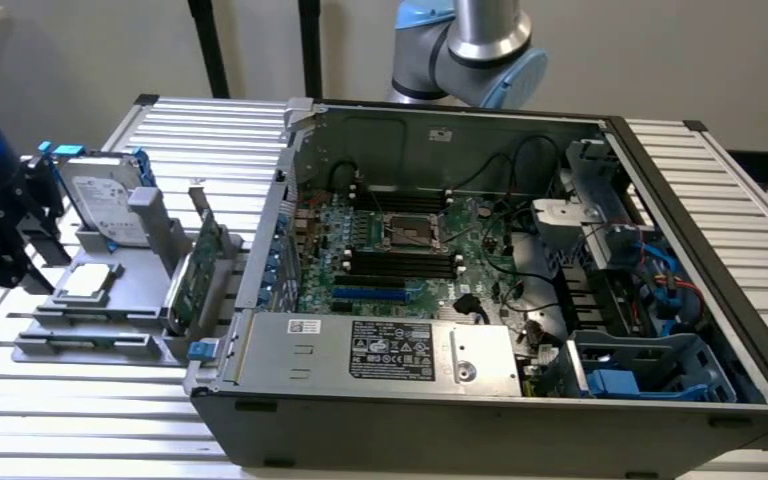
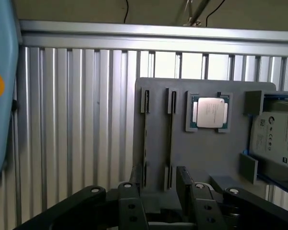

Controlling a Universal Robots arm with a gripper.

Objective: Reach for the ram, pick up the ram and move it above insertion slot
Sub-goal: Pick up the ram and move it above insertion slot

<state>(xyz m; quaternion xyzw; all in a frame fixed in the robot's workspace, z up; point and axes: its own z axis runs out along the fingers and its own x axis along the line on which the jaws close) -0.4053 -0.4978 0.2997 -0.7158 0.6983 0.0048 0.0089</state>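
1. Claw [image 2: 160, 179]: my two fingers [image 2: 185, 184] stand apart and grip nothing. They hang over one end of the grey holder [image 2: 206, 153], which rests on the slatted surface [image 2: 77, 120].

2. Holder contents: two parallel slots, each with a thin board standing on edge between end posts. The ram [image 2: 170, 139] sits in the slot nearer the processor [image 2: 210, 112], in line with the gap between my fingers. It presents as a long, narrow, dark strip; its faces are hidden. The processor lies flat in a square pocket. The hard drive [image 2: 278, 136] sits in the cradle beyond the processor.

3. PC case [image 1: 491, 440]: open, lying on its side beside the holder. Inside are the motherboard [image 1: 471, 262], with its bank of long dark insertion slots [image 1: 398, 263], and the power supply [image 1: 384, 350]
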